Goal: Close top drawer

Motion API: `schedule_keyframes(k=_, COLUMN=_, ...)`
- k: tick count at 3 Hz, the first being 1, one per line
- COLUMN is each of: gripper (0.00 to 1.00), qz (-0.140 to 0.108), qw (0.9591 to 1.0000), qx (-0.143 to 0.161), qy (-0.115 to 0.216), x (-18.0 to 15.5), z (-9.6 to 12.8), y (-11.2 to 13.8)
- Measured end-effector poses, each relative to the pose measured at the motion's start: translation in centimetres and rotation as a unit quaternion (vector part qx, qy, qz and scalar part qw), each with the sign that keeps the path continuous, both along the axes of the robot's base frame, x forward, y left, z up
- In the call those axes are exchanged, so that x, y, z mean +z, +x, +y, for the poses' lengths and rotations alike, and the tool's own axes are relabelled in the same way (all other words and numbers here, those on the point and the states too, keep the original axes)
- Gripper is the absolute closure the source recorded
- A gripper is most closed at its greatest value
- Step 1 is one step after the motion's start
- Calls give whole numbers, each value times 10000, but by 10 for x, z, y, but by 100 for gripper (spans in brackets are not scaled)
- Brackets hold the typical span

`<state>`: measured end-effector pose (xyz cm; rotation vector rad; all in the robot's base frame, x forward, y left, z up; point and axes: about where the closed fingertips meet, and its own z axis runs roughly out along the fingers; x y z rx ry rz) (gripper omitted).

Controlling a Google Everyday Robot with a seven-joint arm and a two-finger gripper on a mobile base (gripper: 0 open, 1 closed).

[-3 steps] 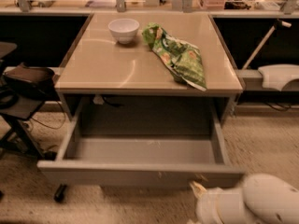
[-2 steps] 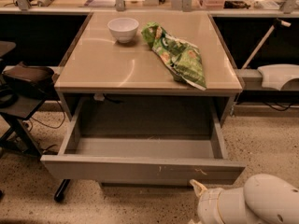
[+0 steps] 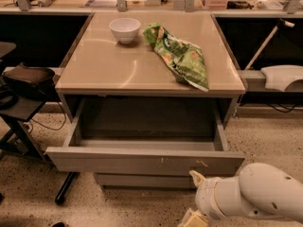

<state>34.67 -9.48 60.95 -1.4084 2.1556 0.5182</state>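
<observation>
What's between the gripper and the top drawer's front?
Nothing. In the camera view the gripper sits low right, just under the top drawer and its pulled-out front, with no object in the gap.

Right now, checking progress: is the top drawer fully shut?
No, the top drawer stands pulled out, inside showing; the pincer sits low, below its front's right part.

Top drawer (image 3: pixel 118 161): pulled well out from under the tabletop, with white scuff marks right of centre on its flat grey front.
Tool (image 3: pixel 195 195): low in the view, just below the right part of the drawer front, on a white arm (image 3: pixel 265 197).
Tabletop (image 3: pixel 104 65): carries a white bowl (image 3: pixel 125 30) near the back edge and a crumpled green snack bag (image 3: pixel 182 56) to the right of it.
</observation>
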Motion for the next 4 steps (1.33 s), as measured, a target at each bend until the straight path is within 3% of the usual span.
schedule_keyframes(k=2, gripper=0, qz=-667, qw=9975, qx=-141, qy=-200, x=22, z=-23, y=50)
schedule_keyframes(k=4, gripper=0, qz=-1074, qw=9940, qx=-21, qy=-194, x=72, z=7, y=132)
